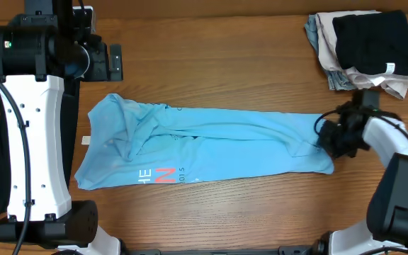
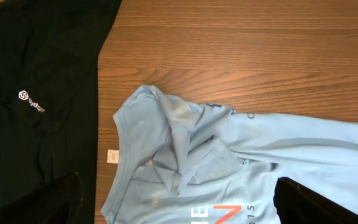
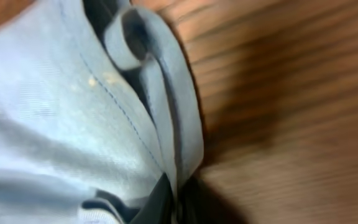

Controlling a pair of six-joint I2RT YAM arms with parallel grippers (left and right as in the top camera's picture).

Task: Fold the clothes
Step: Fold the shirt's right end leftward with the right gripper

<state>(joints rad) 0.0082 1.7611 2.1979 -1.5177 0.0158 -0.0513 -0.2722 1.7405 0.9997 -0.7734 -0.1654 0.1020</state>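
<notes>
So the wooden counter (image 1: 225,64) is carrying everything here, and the light blue T-shirt (image 1: 211,145) is lying across the middle of it, stretching long from left to right. Its left part is bunching into wrinkles, and the red-orange and white lettering (image 1: 160,176) is showing near the front edge. A black garment (image 2: 36,93) is lying flat off the shirt's left side. A pile of clothes (image 1: 367,46) with a black piece on top is sitting in the far right corner, well apart. The right end effector (image 1: 331,138) is pinching the shirt's right-hand edge, jaws closed on a fold of hem. The left end effector (image 1: 113,62) is hanging near the shirt's left end, jaws spread wide, gripping nothing. A small white tag (image 2: 112,156) is sitting just beside the shirt's left edge.
</notes>
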